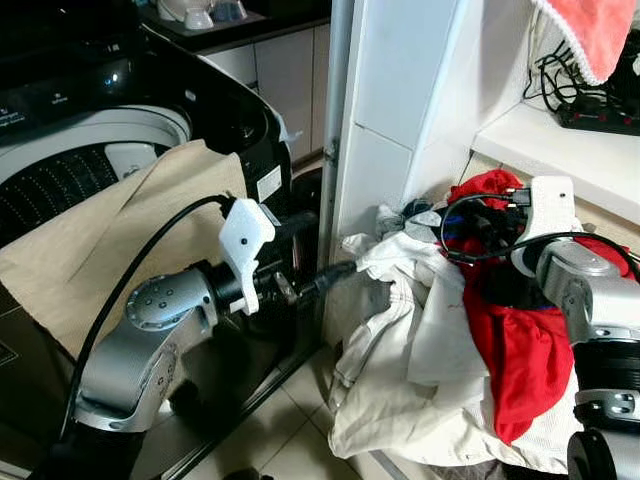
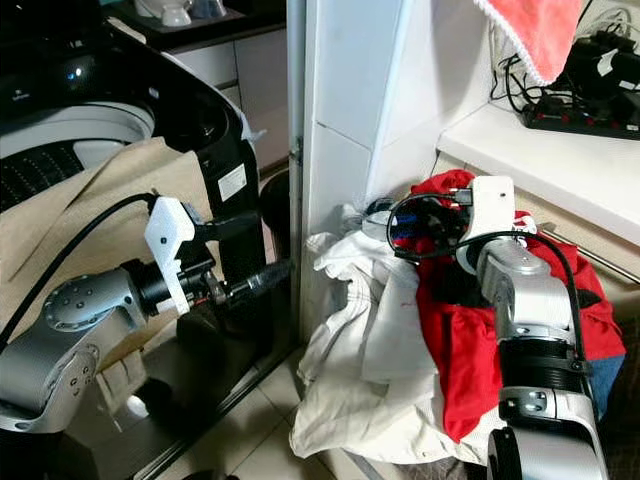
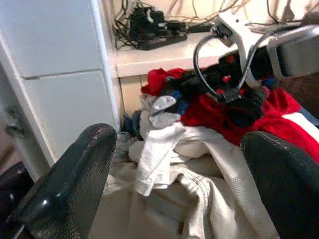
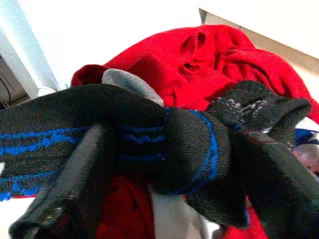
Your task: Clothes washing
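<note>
I am closing my right claw [image 4: 164, 149] on a black sock with blue stripes [image 4: 149, 139], my open fingers around it at the top of the laundry pile [image 1: 420, 340] that is heaped against the white wall, between the washing machine [image 1: 110, 130] and the low shelf [image 1: 560, 140]. My fingers are standing wide apart on either side of the bunched middle of the sock, and its ends are hanging out on both sides.

My left claw [image 3: 174, 164] is standing open and holding nothing, reaching toward the white garment [image 3: 189, 164] on the near side of the pile.

What I am worrying about: the sock is lying right on the red garment [image 4: 214, 69], and I cannot tell whether a fold of red is lying between my fingers too. If it is, lifting may drag the red cloth up and topple part of the pile onto the floor. The sock's loose ends could also snag on my own cable [image 1: 490, 215] looping just beside the claw. A beige cloth [image 1: 130, 230] is draping over the machine's rim, so anything I am carrying across could land on it instead of dropping into the drum.
</note>
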Tool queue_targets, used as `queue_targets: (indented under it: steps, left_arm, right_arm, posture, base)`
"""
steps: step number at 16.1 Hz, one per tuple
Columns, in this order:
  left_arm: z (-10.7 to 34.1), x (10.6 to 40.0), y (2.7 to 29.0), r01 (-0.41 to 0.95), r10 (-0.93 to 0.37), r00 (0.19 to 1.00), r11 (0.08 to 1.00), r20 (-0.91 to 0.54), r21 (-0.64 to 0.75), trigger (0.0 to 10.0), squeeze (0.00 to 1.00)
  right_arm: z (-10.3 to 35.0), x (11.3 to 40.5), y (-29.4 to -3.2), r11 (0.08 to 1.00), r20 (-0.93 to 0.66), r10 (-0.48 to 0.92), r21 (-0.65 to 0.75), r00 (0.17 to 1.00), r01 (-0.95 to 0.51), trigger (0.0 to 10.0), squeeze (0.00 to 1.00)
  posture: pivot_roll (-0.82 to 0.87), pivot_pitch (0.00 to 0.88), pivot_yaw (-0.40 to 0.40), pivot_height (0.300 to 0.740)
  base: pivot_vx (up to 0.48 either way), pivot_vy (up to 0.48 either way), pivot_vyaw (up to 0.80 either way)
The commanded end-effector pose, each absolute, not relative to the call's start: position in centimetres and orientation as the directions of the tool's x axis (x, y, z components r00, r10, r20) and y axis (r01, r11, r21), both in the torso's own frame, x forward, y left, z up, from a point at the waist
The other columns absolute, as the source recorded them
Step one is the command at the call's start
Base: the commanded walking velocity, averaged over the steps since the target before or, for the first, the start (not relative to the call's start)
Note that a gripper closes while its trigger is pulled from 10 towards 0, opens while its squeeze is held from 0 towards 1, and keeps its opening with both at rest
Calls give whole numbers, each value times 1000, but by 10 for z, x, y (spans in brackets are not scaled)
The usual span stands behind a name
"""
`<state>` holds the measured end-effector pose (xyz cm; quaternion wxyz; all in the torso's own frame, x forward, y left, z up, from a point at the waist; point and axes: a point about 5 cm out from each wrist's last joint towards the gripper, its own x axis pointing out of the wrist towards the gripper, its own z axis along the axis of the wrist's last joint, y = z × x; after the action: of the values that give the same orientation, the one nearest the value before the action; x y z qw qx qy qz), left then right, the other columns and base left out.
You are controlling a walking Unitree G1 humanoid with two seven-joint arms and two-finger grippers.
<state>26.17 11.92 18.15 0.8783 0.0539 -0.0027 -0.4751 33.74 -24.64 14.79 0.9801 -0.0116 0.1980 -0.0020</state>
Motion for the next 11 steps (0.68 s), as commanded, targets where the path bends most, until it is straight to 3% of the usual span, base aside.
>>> queue_targets:
  steps: [1,11]
  left_arm:
    - [185,259,117,853,-854,518,512,-46,102,10000,0]
    - [188,261,115,866,-868,494,488,-45,107,10000,0]
  right_arm:
    - [153,339,-251,1000,-390,-11,-8,921,8,0,0]
    - [153,336,-256,1000,-422,12,3,907,-11,0,0]
  posture:
    - [-108,0,-9,740]
    - [-112,0,-10,740]
  base:
    - [0,0,0]
    - [0,0,0]
